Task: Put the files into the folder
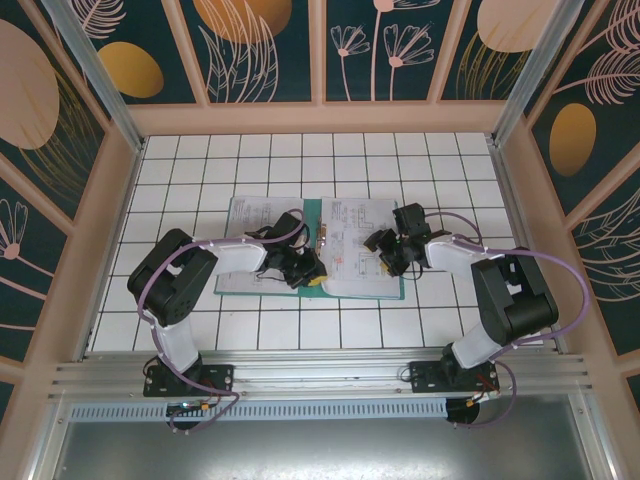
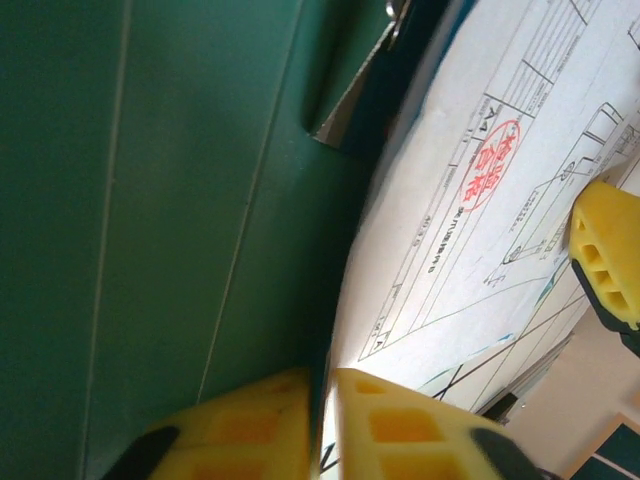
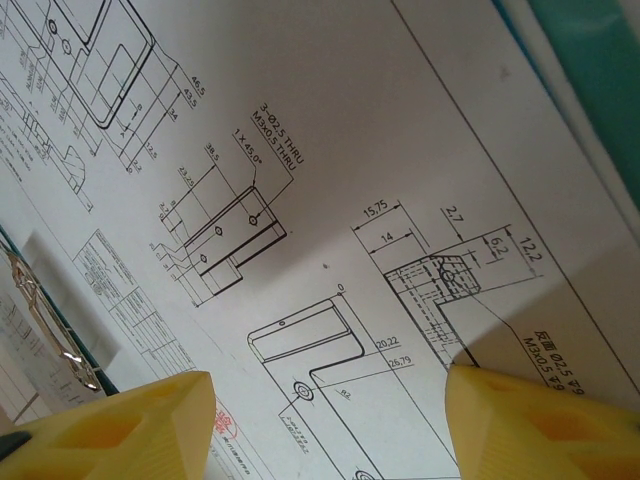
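Observation:
The dark teal folder (image 1: pixel 312 212) lies open in the middle of the table, with white printed files on its left half (image 1: pixel 248 225) and right half (image 1: pixel 358 235). My left gripper (image 1: pixel 308 276) is at the near end of the spine. Its yellow fingers (image 2: pixel 325 415) are pinched together on the edge of a white sheet (image 2: pixel 480 200) that curls up beside the green folder surface (image 2: pixel 150 220), below the metal clip (image 2: pixel 350 100). My right gripper (image 1: pixel 385 250) is low over the right-hand sheet (image 3: pixel 330 150), its jaws (image 3: pixel 325 420) open and holding nothing.
White tiled table (image 1: pixel 300 150) is ringed by a pink wooden frame (image 1: pixel 310 118). A finger of the right gripper (image 2: pixel 605 265) shows close by in the left wrist view. The folder's clip (image 3: pixel 50 320) and teal cover (image 3: pixel 600 60) flank the sheet under the right gripper.

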{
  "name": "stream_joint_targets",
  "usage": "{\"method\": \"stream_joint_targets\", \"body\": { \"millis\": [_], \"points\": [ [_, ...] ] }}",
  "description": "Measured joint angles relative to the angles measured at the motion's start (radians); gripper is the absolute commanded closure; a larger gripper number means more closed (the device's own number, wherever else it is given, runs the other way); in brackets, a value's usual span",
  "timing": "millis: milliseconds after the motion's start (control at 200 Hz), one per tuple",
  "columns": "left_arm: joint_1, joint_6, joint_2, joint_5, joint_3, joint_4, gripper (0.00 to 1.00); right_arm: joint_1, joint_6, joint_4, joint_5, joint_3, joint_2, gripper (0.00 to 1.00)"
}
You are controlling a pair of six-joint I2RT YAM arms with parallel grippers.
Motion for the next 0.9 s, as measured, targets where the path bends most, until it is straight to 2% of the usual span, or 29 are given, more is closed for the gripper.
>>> {"method": "stream_joint_targets", "body": {
  "millis": [220,716,901],
  "points": [
    [0.0,-0.02,0.0,-0.002,0.0,0.011,1.0,0.002,-0.004,-0.019,0.016,0.006,-0.023,0.36],
    [0.0,-0.081,-0.002,-0.002,-0.038,0.074,1.0,0.002,-0.027,-0.079,0.068,0.055,-0.109,0.35],
    [0.0,-0.106,-0.017,-0.014,-0.044,0.08,0.7,0.002,-0.028,-0.087,0.069,0.055,-0.111,0.35]
  ]
}}
